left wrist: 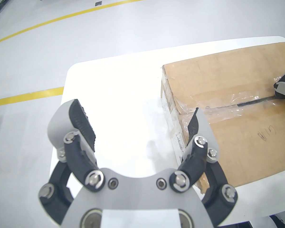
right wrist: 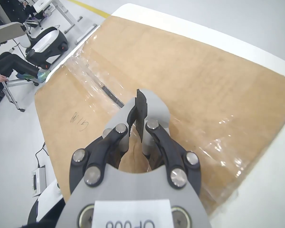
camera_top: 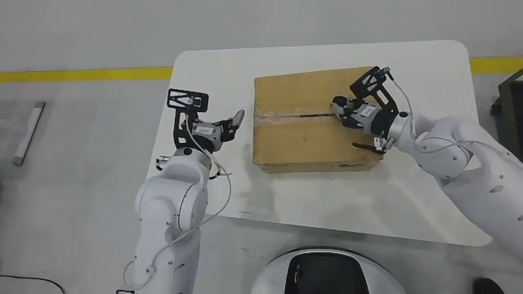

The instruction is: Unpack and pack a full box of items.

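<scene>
Left gripper (camera_top: 232, 122): fingers spread wide, held over the white table (camera_top: 204, 73). Cardboard box (camera_top: 298, 139) sits just ahead of its fingertips, flaps closed, clear tape along the centre seam, partly slit. Right gripper (camera_top: 337, 108): fingers pressed together, tips down at that seam.

I see the box (camera_top: 302, 143) on the table (camera_top: 425, 73), about midway between its left and right edges and a little nearer the far edge than the near one. My left gripper (left wrist: 135, 107) hangs over the table left of the box, close to it but apart from it. My right gripper (right wrist: 140, 100) is above the box top, at the seam (camera_top: 290, 116) that runs left to right across it, toward the box's right end.
</scene>
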`<state>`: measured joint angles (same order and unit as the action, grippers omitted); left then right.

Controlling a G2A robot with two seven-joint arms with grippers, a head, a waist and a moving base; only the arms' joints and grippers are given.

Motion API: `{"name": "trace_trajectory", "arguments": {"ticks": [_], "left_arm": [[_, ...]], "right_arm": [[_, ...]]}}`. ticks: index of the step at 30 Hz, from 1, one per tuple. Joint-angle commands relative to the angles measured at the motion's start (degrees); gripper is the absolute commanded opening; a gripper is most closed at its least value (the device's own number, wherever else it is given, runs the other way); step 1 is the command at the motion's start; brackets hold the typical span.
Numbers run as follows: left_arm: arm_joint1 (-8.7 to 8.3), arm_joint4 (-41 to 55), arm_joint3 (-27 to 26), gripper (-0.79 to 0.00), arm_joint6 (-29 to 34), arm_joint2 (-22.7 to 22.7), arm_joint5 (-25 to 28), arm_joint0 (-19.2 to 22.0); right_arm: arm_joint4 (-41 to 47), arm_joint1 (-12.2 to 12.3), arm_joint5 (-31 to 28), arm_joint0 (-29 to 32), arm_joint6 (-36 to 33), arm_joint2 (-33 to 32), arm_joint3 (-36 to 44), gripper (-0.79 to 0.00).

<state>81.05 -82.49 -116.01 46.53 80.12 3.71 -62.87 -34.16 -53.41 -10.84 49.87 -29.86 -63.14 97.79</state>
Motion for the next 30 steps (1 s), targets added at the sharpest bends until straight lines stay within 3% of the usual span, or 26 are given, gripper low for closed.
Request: {"name": "trace_trajectory", "arguments": {"ticks": [1,6,18,30], "left_arm": [[-0.05,0.16,-0.03,0.000,0.16,-0.01,0.13,0.01],[-0.09,0.27,-0.14,0.000,0.27,-0.03,0.31,0.00],[-0.10,1.07,0.10,0.000,-1.03,-0.09,0.30,-0.92],[-0.26,6.15,-0.34,0.000,-8.03,-0.18,-0.75,-6.72]], "right_arm": [[-0.90,0.12,0.63,0.95,1.76,-1.37,1.03,-0.785],[-3.61,0.31,1.37,3.21,0.00,-2.20,1.22,-0.785],[-6.88,0.49,1.29,7.91,5.51,-6.83,4.42,-0.785],[-4.43,1.04,9.15,18.56,13.60,-20.21,8.08,-0.785]]}}
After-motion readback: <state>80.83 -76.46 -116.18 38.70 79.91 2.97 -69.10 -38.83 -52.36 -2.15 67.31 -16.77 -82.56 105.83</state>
